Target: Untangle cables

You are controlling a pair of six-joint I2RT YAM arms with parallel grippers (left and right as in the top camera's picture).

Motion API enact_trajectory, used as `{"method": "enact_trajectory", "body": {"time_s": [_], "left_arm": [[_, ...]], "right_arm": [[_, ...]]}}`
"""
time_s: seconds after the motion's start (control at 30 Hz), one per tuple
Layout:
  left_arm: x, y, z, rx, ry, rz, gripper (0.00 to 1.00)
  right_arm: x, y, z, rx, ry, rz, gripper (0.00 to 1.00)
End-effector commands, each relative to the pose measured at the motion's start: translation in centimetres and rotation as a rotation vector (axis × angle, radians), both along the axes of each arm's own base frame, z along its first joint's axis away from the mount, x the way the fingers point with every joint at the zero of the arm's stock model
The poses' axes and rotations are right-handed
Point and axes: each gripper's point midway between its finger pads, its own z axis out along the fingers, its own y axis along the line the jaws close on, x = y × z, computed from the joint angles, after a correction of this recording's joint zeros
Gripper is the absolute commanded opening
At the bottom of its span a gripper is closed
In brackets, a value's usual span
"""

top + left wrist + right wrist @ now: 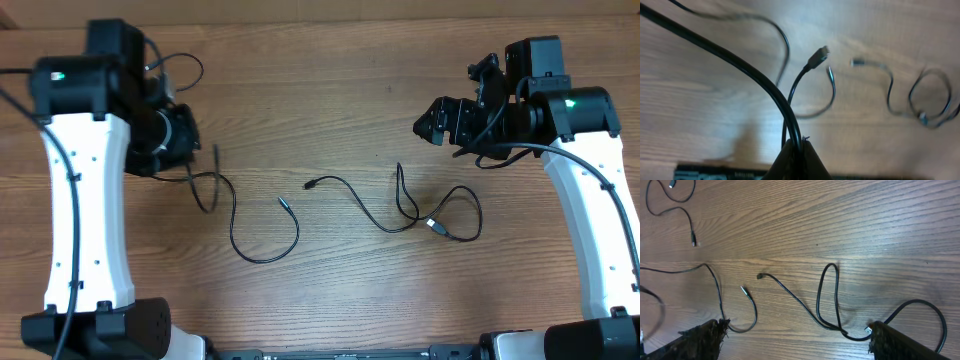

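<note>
— Where do the cables [345, 181] lie?

— On the wooden worktop [330, 80], between the two arms, as three separate cords that don't touch, one of them farther back on the left. The left cord [233, 225] runs under the raised left gripper [198, 143] into an open loop and ends in a free tip [282, 202] near the middle. The right cord [790, 294] starts at a small plug [310, 185] near that tip, snakes to the right, folds into a narrow loop and crosses itself by a silver connector [436, 226].

— Is the left gripper holding anything?

— Yes, its fingers are pressed together on another cord, held above the left one. In the left wrist view a short stub [817, 56] with a plug rises from the closed tips. That view is blurred, so I can't say whether the thick strand coming in from the upper left is the same cord.

— And the right gripper [428, 125]?

— Its jaws are spread wide and empty, clear of the right cord. Its own camera shows the two fingers [705, 337] far apart at the lower corners, with the narrow loop on the wood between them.
</note>
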Motion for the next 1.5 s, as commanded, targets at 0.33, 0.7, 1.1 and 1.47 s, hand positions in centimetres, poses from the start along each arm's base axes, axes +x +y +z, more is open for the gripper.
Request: {"method": "enact_trajectory", "body": {"time_s": [0.33, 0.7, 1.1, 1.47], "left_arm": [[-4.7, -5.6, -5.4, -0.045, 0.234, -0.188, 0.13], [-4.8, -10.6, -7.7, -0.099, 0.194, -0.348, 0.81], [-0.3, -6.6, -8.4, 0.218, 0.037, -0.087, 1.0], [-0.8, -7.4, -8.4, 0.179, 0.056, -0.101, 1.0]], "right_arm": [[0.2, 0.0, -0.2, -0.007, -0.001, -0.003, 0.93], [0.2, 0.0, -0.2, -0.007, -0.002, -0.003, 0.94], [0.2, 0.0, -0.2, -0.007, -0.002, -0.003, 0.98], [0.4, 0.0, -0.1, -0.007, -0.01, -0.003, 0.98]]}}
